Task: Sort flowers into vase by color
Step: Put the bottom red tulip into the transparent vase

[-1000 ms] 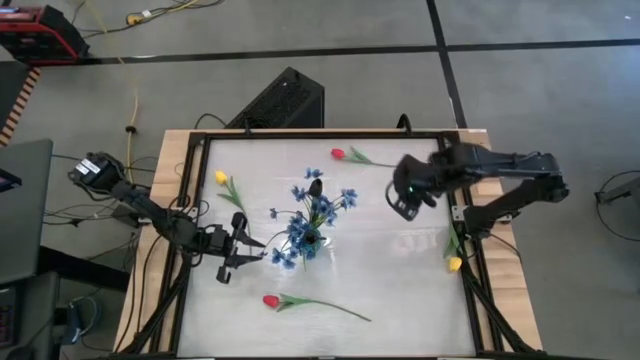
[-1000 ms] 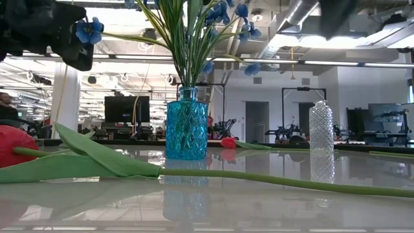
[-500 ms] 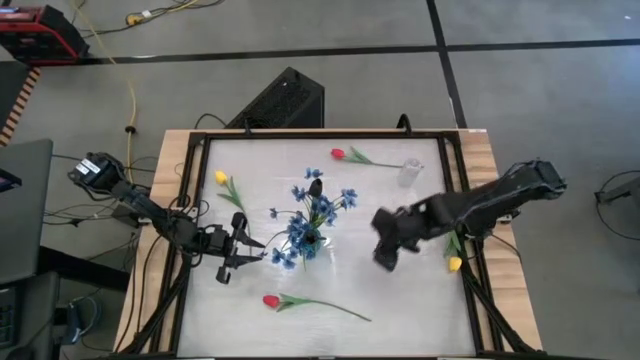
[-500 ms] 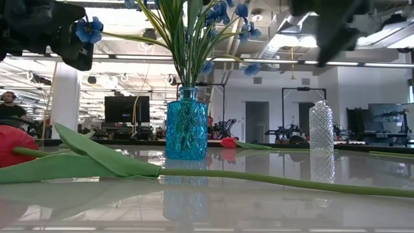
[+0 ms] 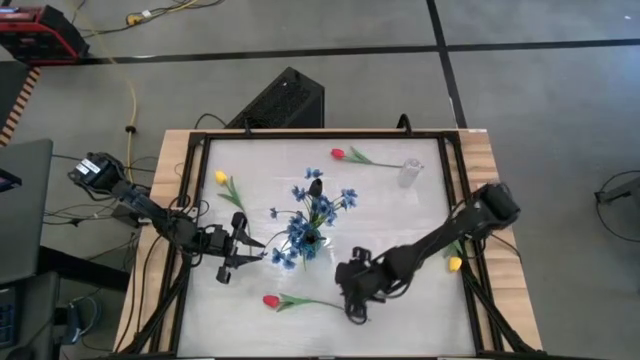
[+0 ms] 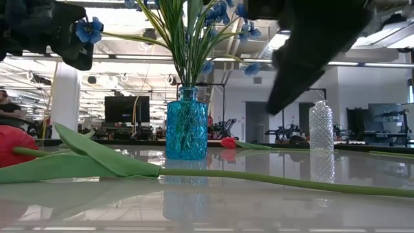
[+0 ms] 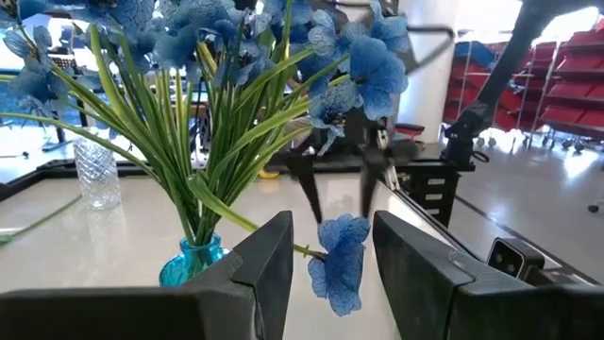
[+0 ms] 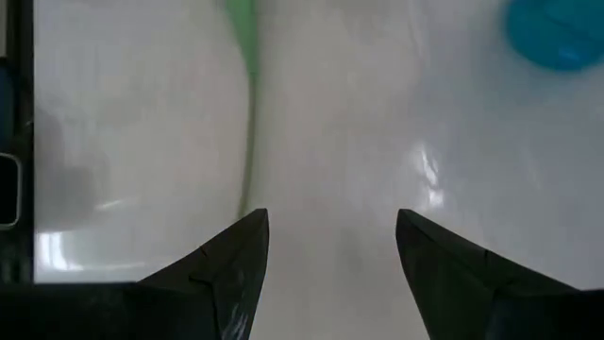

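Reaching low over the near middle of the table (image 5: 400, 215), my right gripper (image 5: 356, 297) hangs with its jaws spread wide and nothing between them. The red tulip (image 5: 271, 301) that lies closest has its stem end just beside my fingertips; in my right wrist view that green stem (image 8: 247, 123) runs along the white surface beyond one finger (image 8: 222, 274), outside the gap, not inside it. This tulip lies flat, its long axis across the table: the red head points toward my left arm's side, the stem trails toward my right gripper. In the low view its head (image 6: 14, 144) and long leaf fill the near foreground.

My left gripper (image 5: 243, 250) sits just beside the blue vase (image 5: 310, 241), jaws parted, with a blue blossom (image 7: 338, 263) hanging between the fingers, though I cannot tell whether they touch it. The blue sprays (image 5: 318, 210) stand upright in the vase at the table's centre.

A second red tulip (image 5: 338, 154) lies at the far edge, head toward the left, stem toward the clear vase (image 5: 409, 172). One yellow tulip (image 5: 221, 178) lies at the far left, stem slanting toward the near side. Another yellow tulip (image 5: 455, 264) rests at the right rail, near my right arm.
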`<move>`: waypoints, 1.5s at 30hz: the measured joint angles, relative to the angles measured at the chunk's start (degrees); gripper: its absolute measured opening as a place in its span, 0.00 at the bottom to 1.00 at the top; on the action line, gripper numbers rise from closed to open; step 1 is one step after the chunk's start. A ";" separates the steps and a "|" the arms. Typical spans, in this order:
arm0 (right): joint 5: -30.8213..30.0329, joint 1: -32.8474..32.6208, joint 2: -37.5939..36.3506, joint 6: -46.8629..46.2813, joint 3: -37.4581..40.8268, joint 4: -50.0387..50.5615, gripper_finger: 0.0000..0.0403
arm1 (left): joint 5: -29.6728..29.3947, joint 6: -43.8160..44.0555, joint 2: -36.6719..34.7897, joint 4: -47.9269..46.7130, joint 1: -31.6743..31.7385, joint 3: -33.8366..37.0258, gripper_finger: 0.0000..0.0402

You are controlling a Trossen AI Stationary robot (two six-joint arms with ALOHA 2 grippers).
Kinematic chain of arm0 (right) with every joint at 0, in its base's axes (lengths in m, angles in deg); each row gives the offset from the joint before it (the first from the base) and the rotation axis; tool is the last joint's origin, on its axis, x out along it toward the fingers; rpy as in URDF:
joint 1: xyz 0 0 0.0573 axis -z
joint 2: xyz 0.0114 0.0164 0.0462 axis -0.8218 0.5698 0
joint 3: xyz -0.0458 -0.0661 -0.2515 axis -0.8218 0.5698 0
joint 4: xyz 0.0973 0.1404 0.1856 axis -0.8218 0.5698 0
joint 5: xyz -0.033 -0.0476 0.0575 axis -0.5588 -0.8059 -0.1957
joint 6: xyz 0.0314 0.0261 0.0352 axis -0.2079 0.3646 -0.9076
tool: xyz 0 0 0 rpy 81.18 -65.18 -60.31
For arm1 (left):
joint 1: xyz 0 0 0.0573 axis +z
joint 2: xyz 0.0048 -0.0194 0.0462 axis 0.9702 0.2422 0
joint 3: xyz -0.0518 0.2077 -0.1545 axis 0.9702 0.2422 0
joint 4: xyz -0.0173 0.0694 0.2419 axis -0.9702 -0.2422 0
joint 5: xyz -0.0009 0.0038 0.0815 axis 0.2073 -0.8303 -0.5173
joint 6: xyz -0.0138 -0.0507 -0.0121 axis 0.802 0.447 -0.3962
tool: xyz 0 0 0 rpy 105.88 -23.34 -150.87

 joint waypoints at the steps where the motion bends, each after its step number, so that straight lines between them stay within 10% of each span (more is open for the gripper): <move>1: -0.35 -0.27 1.43 0.23 -0.72 -1.38 0.64 | 0.00 0.00 0.00 0.11 0.00 0.00 0.34; 22: -2.79 -1.76 18.74 1.45 -12.11 -5.63 0.62 | 0.00 0.74 -0.02 0.30 0.02 -0.02 0.34; 34: 0.19 -1.52 18.17 -1.22 -11.96 -2.91 0.07 | -0.01 0.66 -0.02 0.01 0.02 -0.02 0.34; 45: -5.52 -3.36 4.81 3.95 -8.04 2.07 0.04 | -0.02 0.98 -0.02 -0.33 0.02 -0.02 0.34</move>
